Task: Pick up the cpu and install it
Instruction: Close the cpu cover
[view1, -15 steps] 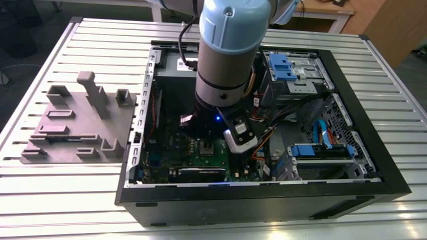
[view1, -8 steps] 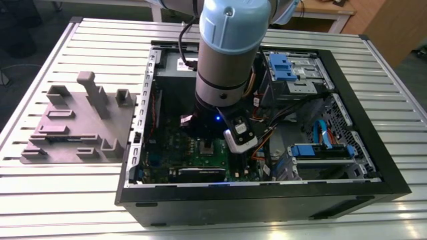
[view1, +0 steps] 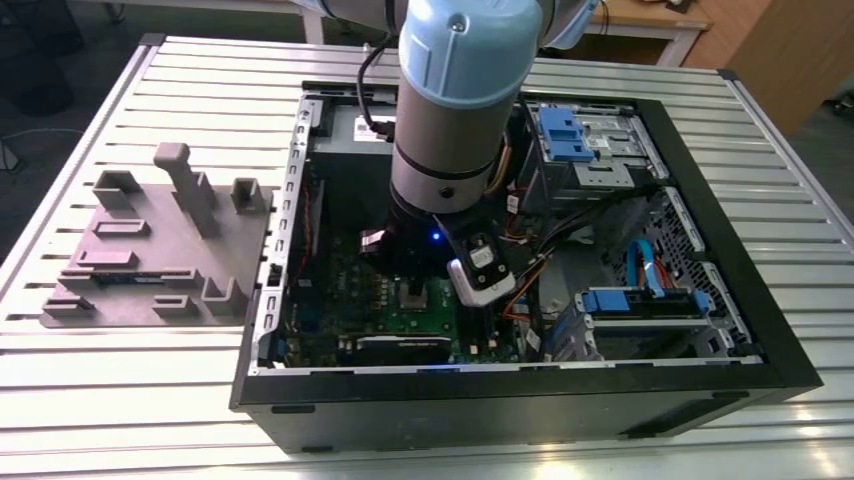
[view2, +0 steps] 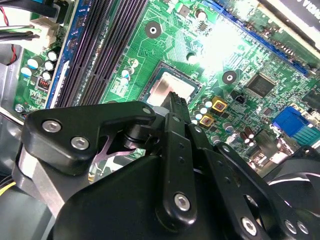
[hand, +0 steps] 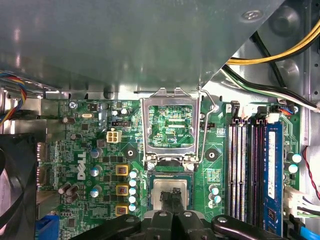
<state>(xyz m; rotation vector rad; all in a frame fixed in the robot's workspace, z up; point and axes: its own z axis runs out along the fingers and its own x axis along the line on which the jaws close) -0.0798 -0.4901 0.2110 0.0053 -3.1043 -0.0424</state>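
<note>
The cpu (hand: 159, 188), a small square chip with a shiny silver top, lies flat in the motherboard socket (hand: 150, 176). In the second wrist view the cpu (view2: 170, 84) shows just beyond my black fingertips. My gripper (hand: 172, 199) hangs right over the chip's middle, its two fingers shut together and their tips at or touching the metal top, not around its edges. The socket's metal load plate (hand: 170, 125) stands flipped up behind the chip. In the exterior view my gripper (view1: 416, 292) is deep inside the open computer case (view1: 747, 300).
A grey tray (view1: 147, 250) with upright blocks sits on the slatted table at the exterior view's left. Inside the case, a big grey box (hand: 125, 40) overhangs the board, memory slots (hand: 245, 170) flank the socket, and cables (hand: 280, 45) and blue drive bays (view1: 574, 135) crowd one side.
</note>
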